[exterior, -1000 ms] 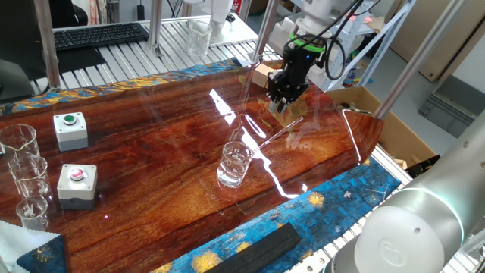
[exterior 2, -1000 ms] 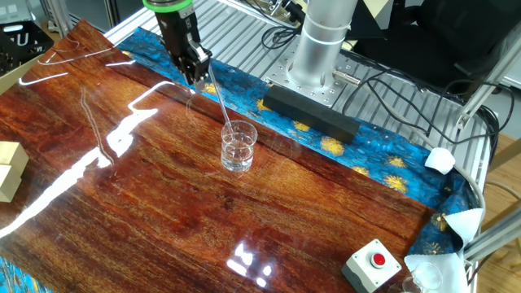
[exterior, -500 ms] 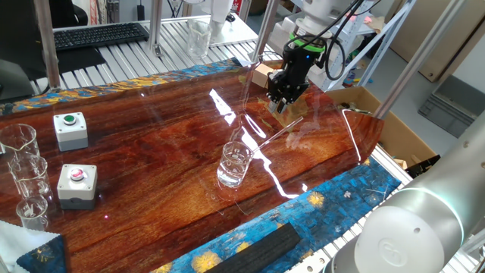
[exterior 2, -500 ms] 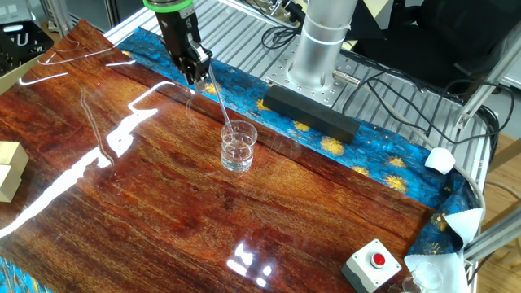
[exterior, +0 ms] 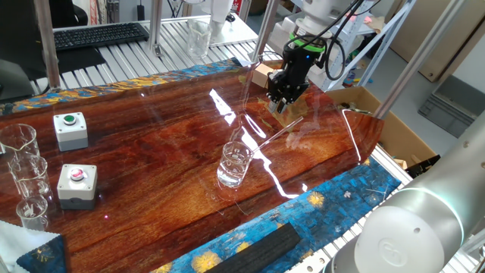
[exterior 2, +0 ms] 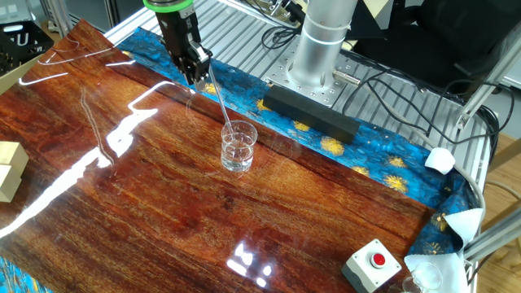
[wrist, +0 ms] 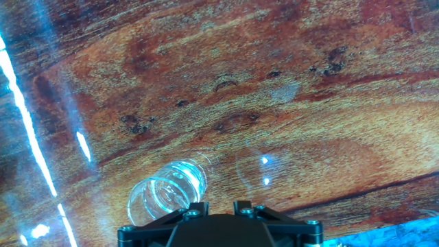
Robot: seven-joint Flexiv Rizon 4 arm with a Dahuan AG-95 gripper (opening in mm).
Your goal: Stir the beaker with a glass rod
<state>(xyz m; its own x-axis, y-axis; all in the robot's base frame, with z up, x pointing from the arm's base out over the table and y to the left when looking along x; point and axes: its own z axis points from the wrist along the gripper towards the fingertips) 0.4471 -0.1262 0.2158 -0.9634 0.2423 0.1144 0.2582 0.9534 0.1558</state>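
Glass rod [exterior 2: 220, 104], not held by the gripper [exterior 2: 199, 79], leans in the beaker [exterior 2: 238, 147].

Wooden tabletop [exterior: 151, 152] is my landmark. Green-button box [exterior: 70, 130] on its left part, red-button box [exterior: 77, 185] nearer front edge beside it. Three clear beakers [exterior: 23, 178] in row at far left edge. Black bar [exterior: 254, 250] on blue cloth [exterior: 333, 201] along front edge. Keyboard [exterior: 98, 35] behind tabletop. Cardboard box [exterior: 394, 133] off right end.
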